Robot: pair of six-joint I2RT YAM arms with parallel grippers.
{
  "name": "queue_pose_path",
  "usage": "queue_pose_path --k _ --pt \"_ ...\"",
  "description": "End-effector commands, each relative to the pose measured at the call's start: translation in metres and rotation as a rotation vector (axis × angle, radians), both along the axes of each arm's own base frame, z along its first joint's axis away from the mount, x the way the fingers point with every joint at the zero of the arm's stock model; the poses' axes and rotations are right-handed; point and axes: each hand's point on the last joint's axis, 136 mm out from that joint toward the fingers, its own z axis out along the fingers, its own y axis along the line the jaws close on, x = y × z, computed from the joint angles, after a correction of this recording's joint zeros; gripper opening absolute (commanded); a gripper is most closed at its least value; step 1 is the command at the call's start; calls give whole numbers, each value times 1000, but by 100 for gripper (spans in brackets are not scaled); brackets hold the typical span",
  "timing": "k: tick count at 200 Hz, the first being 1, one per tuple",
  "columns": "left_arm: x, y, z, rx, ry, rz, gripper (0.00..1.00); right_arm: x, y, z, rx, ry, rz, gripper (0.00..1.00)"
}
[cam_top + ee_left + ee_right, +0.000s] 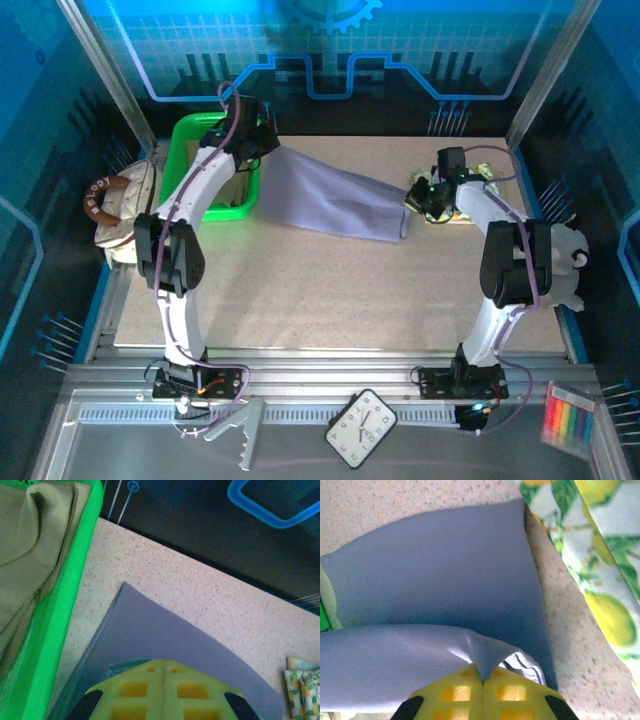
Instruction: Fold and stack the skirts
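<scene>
Lavender skirt (pixel 335 195) lies stretched across tabletop (pixel 330 290), long axis running left-right between both claws. Left claw (pixel 162 664) clenched on end by green basket (pixel 75 580). Right claw (pixel 483 674) clenched on pinched fold at opposite end, beside leafy-print skirt (pixel 600 555). Khaki skirt (pixel 30 545) in basket.

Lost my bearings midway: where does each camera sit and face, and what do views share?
Top: above, behind the bases, looking down at the table; left arm, right arm show.
Left wrist: looks past its shut jaws at lavender skirt, green basket.
Right wrist: past its shut jaws pinching that skirt; printed skirt beside.
Shared: lavender skirt, all three.
</scene>
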Motion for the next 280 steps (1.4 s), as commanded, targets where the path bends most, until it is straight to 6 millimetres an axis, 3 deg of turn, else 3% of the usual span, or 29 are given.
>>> queue_pose_path --k 1,73,133,221,250,280 --pt "20 12 6 26 -35 4 0 12 -3 -5 12 15 4 0" --pt "34 1 -27 12 15 -36 0 23 -7 -17 10 34 -18 0" --pt "57 1 5 52 -72 -51 0 40 -15 -3 5 -6 -34 0" --pt "75 -3 -18 61 -73 -75 0 47 -22 -13 -7 16 -41 0" --pt "78 -2 -36 61 -43 -69 0 50 -21 -15 0 14 -38 0" --pt "91 -7 -55 34 -43 -67 0 57 -22 -6 5 -20 -50 12"
